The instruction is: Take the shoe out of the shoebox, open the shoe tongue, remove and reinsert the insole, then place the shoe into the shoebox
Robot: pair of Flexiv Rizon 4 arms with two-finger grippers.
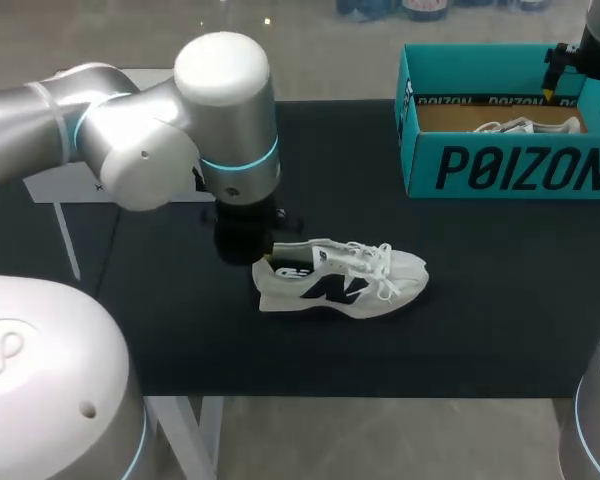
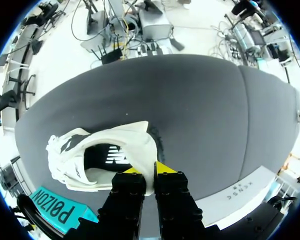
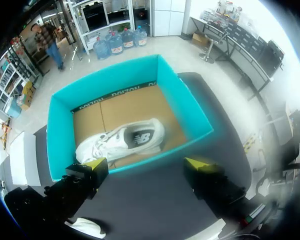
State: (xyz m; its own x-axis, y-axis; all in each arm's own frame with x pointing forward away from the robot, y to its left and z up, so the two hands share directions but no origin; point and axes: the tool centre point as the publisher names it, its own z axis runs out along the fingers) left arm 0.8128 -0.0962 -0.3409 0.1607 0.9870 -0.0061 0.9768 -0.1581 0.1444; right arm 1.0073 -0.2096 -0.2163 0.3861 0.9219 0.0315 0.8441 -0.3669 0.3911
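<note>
The white shoe (image 1: pixel 340 280) stands on its sole in the middle of the head view, with the toe pointing to the right. It rests on the dark tabletop (image 1: pixel 500 320), outside the teal shoebox (image 1: pixel 510 170) in the upper right of the frame. The left pincer (image 2: pixel 145 172) is pinching the heel edge of the shoe, with the white collar caught between its two yellow tips. The right pincer (image 3: pixel 146 165) hangs widely spread above the shoebox and holds nothing.

The step in hand seems to be setting the shoe down and letting go of its heel. To do it well, the left pincer should set the heel down and then open to let it go. Later, a pincer should take the tongue itself, not only a lace, and pull it up and toward the toe.

The head view hides most of the left pincer behind the thick wrist of the arm. The left wrist view shows the pinch and the dark insole (image 2: pixel 110 155) more clearly. The right wrist view shows a second shoe (image 3: pixel 121 141) lying in the box, while the head view shows only a small part of it.
</note>
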